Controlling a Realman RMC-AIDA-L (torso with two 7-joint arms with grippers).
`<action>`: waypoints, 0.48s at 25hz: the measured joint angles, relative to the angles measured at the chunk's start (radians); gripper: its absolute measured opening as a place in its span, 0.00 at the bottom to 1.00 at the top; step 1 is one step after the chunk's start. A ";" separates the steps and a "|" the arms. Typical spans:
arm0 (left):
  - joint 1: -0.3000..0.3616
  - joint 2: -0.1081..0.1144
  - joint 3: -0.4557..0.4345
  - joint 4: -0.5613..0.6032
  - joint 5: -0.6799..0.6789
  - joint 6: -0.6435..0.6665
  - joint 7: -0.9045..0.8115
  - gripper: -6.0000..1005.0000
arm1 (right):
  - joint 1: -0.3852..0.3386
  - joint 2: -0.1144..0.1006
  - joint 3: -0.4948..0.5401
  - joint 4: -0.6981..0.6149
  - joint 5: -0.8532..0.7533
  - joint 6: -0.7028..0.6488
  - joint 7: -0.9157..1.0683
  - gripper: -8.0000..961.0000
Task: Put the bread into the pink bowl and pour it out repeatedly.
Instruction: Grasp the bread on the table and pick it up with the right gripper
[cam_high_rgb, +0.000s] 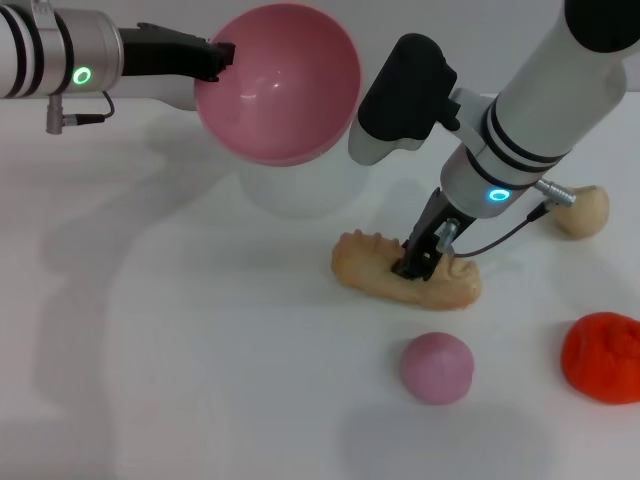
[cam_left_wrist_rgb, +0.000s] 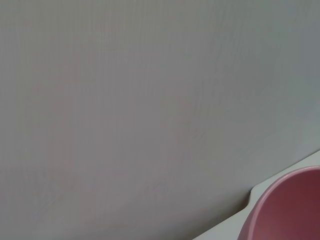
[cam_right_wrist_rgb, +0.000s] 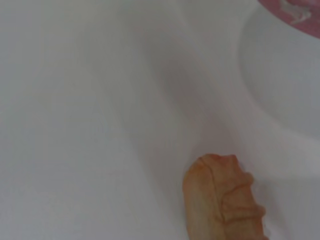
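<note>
The pink bowl (cam_high_rgb: 280, 85) hangs in the air at the back, tipped with its opening toward me and nothing in it. My left gripper (cam_high_rgb: 222, 55) is shut on its left rim. Part of the bowl shows in the left wrist view (cam_left_wrist_rgb: 290, 210) and the right wrist view (cam_right_wrist_rgb: 295, 10). The bread (cam_high_rgb: 370, 262) lies on the white table, tan side showing, right of centre. My right gripper (cam_high_rgb: 420, 262) reaches down onto its middle and is closing on it. One end of the loaf shows in the right wrist view (cam_right_wrist_rgb: 222, 200).
A small pink ball (cam_high_rgb: 437, 367) lies in front of the bread. An orange-red lump (cam_high_rgb: 603, 357) sits at the right edge. A beige lump (cam_high_rgb: 582, 210) lies behind the right arm. The bowl's shadow falls on the table behind the bread.
</note>
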 joint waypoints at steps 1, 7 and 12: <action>0.001 0.000 0.000 0.000 0.000 -0.001 0.000 0.05 | -0.003 0.000 0.000 -0.005 0.001 0.003 0.000 0.26; 0.004 0.000 0.000 -0.008 0.000 -0.008 0.000 0.05 | -0.056 0.001 0.003 -0.119 0.011 0.040 0.000 0.19; 0.014 -0.001 0.000 -0.012 0.000 -0.009 0.000 0.05 | -0.146 0.001 0.001 -0.292 0.081 0.048 -0.007 0.17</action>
